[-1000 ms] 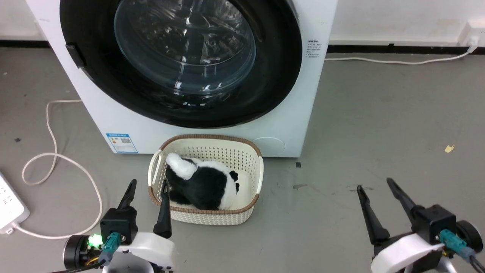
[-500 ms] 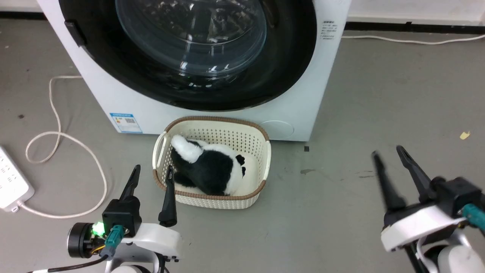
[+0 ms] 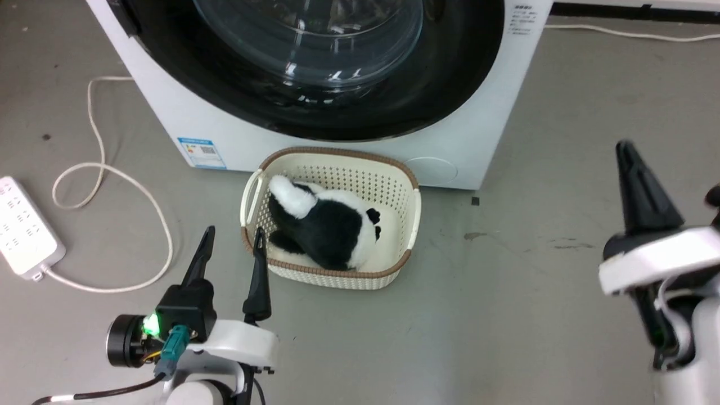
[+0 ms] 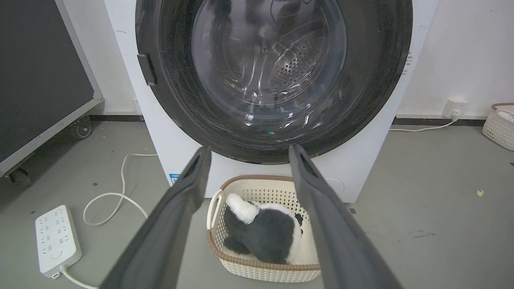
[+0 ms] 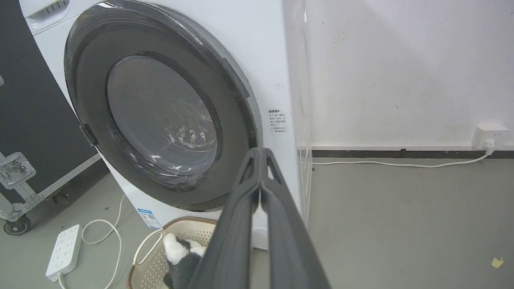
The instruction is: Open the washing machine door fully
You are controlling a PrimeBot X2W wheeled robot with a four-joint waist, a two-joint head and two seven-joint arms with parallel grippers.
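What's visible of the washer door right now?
The large round washing machine door has a wide glossy black rim around a clear bulging glass bowl, the perforated steel drum visible through it. A small black hinge sits on its left edge. It looks shut, flush with the white front; nothing touches it.

left hand point(image 3: 234, 230): fingers spread, empty, pointing forward | right hand point(image 3: 624, 151): fingers pressed together, empty
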